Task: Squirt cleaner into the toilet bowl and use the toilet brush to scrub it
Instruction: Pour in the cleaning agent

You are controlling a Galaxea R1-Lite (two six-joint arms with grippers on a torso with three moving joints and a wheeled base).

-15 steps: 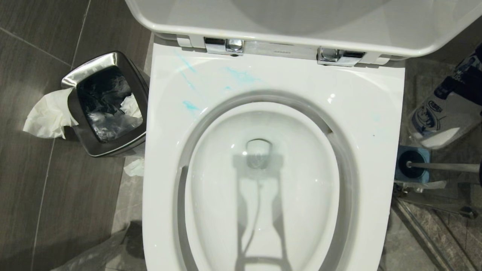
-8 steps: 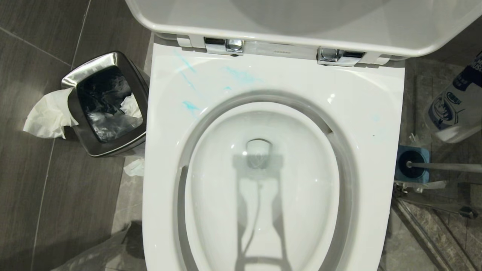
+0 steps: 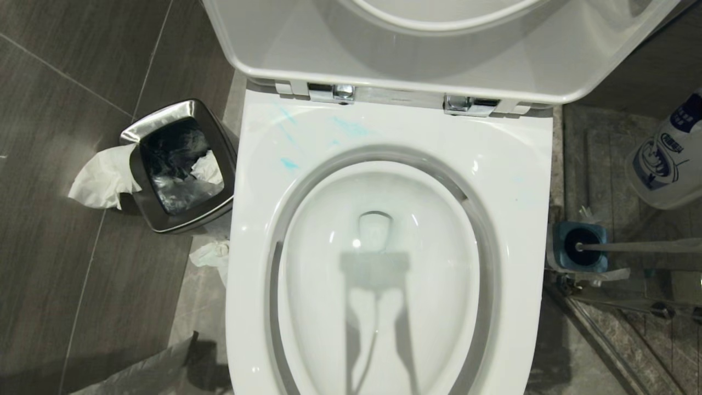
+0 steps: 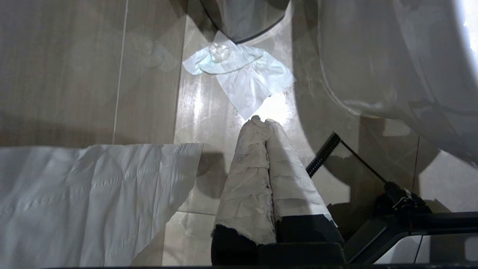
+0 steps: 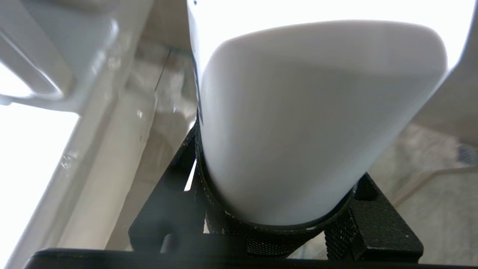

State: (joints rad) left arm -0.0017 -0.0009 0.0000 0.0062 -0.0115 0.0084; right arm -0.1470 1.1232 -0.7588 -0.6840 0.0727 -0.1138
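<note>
Your right gripper [image 5: 276,224] has its fingers clamped round the upper end of a white cleaner bottle [image 3: 666,159], which sits right of the toilet bowl [image 3: 384,263], off the seat. Judging by that, it isn't over the basin yet. Turquoise cleaner smears [image 3: 351,127] mark the far-left ceramic. The toilet brush [image 3: 636,246] lies near-right in its blue holder [image 3: 580,248]. Your left gripper [image 4: 267,123], paper-wrapped fingers pressed together, hangs over the floor.

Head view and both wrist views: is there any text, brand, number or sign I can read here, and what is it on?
No text reads clearly.
White bottle, beside the toilet bowl: dark blue label with white characters and a round logo, too blurred to read.
Right wrist view: the right hand grips a plain white bottle by its upper end.
Left wrist view: no text.
</note>
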